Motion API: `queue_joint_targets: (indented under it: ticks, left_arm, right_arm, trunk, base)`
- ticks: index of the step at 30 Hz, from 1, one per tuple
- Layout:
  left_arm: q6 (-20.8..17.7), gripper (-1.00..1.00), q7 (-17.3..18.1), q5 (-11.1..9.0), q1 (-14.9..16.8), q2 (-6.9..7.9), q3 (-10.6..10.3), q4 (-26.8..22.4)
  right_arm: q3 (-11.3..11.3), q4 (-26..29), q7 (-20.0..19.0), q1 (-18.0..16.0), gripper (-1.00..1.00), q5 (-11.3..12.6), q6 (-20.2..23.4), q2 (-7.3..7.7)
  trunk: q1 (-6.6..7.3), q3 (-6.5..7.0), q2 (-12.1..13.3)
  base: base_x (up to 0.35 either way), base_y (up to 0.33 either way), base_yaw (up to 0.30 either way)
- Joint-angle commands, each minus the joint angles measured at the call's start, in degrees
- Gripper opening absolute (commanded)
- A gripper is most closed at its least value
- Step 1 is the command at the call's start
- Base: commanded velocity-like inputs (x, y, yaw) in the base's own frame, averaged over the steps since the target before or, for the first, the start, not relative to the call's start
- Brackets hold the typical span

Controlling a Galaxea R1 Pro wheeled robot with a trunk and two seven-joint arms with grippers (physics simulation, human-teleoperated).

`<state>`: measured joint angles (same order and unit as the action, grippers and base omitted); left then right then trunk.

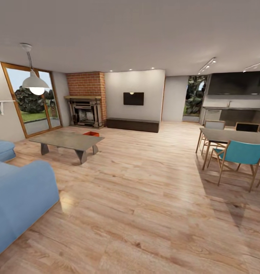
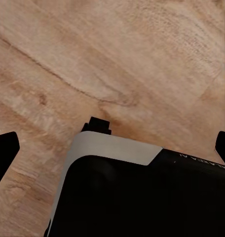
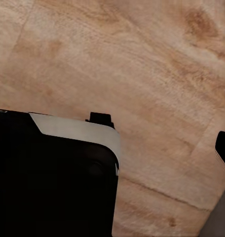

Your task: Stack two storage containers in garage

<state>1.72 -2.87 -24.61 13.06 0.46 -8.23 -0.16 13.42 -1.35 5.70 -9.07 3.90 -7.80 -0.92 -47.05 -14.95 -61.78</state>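
Trouble may come if the robot bumps the grey table (image 1: 67,140) or the blue sofa (image 1: 19,198) while driving to the orange-red bin (image 1: 91,134) at 11 o'clock behind that table, and both grippers' fingers stand wide and hold nothing.

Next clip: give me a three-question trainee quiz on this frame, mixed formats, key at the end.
1. True or false: an orange-red container shows behind the coffee table.
2. What hangs on the wall right of the brick fireplace? A) mirror B) TV C) clock
3. Fill in: both wrist views look down on a ____ floor.

Key: 1 true; 2 B, the TV; 3 wood-plank.
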Motion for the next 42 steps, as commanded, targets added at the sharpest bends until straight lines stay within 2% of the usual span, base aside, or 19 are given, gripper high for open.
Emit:
queue_joint_targets:
  ticks: [1, 42]
  left_arm:
    - [0.12, 1.00, -0.13, -0.44, 0.03, 0.00, -0.50, 0.00]
    - [0.12, 1.00, -0.14, -0.44, 0.03, 0.07, -0.48, -0.01]
  right_arm:
    - [0.47, -0.14, 0.15, -0.07, 1.00, 0.40, -0.28, -0.04]
    - [0.48, -0.14, 0.18, -0.07, 1.00, 0.40, -0.28, 0.04]
  trunk:
    - [-0.04, -0.07, -0.04]
    - [-0.04, -0.07, -0.04]
  base:
    - [0.325, 0.000, 0.000]
    - [0.325, 0.000, 0.000]
